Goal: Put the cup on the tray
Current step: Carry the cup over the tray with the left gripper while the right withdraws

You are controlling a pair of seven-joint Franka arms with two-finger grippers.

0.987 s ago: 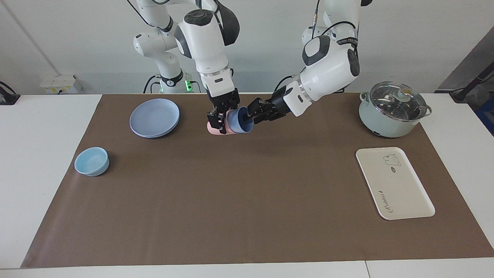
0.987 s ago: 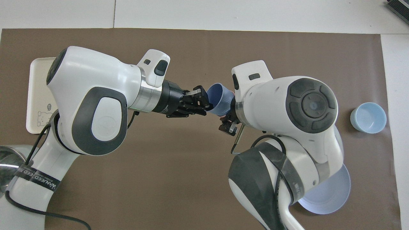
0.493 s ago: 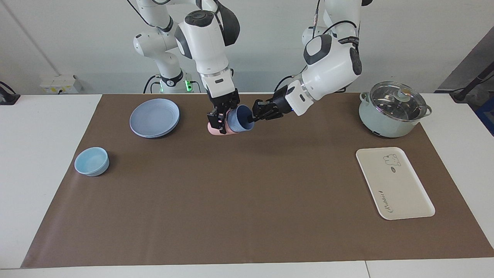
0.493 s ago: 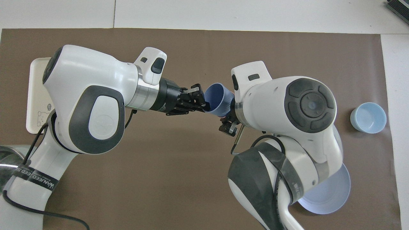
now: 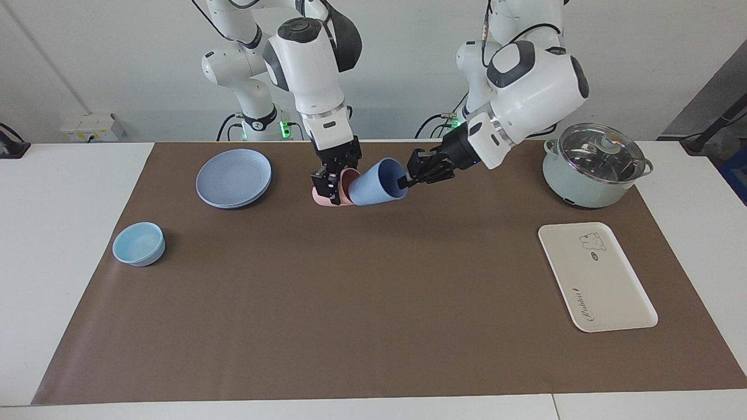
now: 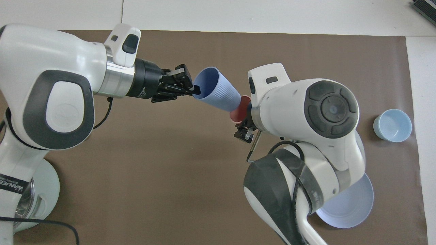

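The periwinkle-blue cup (image 5: 373, 184) hangs tilted in the air, its mouth toward the left arm's end of the table. My left gripper (image 5: 402, 181) is shut on its rim, one finger inside; both also show in the overhead view, the gripper (image 6: 194, 90) and the cup (image 6: 216, 90). The cup's base is at the mouth of a pink cup (image 5: 344, 193) (image 6: 238, 109), which my right gripper (image 5: 330, 186) is shut on, high over the mat. The cream-white tray (image 5: 595, 277) lies at the left arm's end of the table, empty. In the overhead view the left arm hides it.
A lidded pot (image 5: 595, 166) (image 6: 30, 190) stands nearer to the robots than the tray. A round blue plate (image 5: 233, 177) (image 6: 347, 211) and a light-blue bowl (image 5: 138, 243) (image 6: 392, 125) are at the right arm's end. A brown mat (image 5: 373, 303) covers the table.
My left gripper has drawn the blue cup out of the pink cup, up and toward the left arm's end. The right gripper has stayed in place with the pink cup.
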